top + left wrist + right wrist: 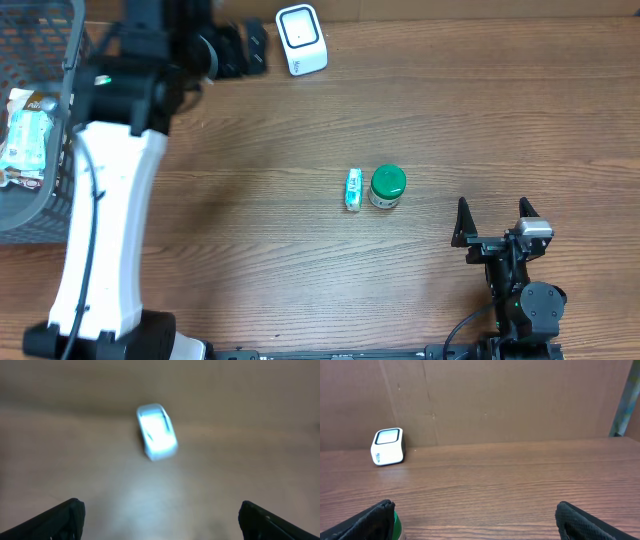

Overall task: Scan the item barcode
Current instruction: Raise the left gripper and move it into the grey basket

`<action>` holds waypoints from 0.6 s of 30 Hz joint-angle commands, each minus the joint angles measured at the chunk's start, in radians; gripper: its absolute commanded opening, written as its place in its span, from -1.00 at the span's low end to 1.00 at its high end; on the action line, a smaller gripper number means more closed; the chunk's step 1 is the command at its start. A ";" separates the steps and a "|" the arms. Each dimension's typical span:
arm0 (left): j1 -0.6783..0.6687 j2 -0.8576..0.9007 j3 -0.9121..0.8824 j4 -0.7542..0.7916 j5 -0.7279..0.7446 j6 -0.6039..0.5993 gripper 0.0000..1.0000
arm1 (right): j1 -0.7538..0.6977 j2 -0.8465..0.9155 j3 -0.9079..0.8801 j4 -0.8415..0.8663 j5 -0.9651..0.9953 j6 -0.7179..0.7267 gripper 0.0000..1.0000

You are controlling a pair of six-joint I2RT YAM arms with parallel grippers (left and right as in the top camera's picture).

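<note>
A white barcode scanner (301, 40) stands at the table's back edge. It shows blurred in the left wrist view (156, 431) and at the far left of the right wrist view (388, 446). Two items lie mid-table: a small teal-and-white packet (353, 189) and a green-lidded jar (387, 186) beside it. My left gripper (245, 50) hangs open just left of the scanner, with nothing between its fingers (65, 517). Near the front right, my right gripper (493, 212) stands open and empty. The jar's green edge (396, 524) peeks past its left finger.
A grey wire basket (70, 120) with packaged goods (25, 135) sits at the far left edge. My white left arm (105, 220) stretches from the front left up to the back. A brown cardboard wall (495, 400) backs the table.
</note>
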 commanded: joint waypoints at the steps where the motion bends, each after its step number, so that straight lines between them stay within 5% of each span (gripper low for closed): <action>1: 0.079 -0.023 0.166 -0.013 -0.279 0.146 1.00 | -0.003 -0.008 -0.011 0.005 0.010 0.004 1.00; 10: 0.370 -0.001 0.221 -0.017 -0.276 0.145 0.99 | -0.003 -0.008 -0.011 0.005 0.010 0.004 1.00; 18: 0.620 0.136 0.221 -0.155 -0.049 0.145 1.00 | -0.003 -0.008 -0.011 0.005 0.010 0.004 1.00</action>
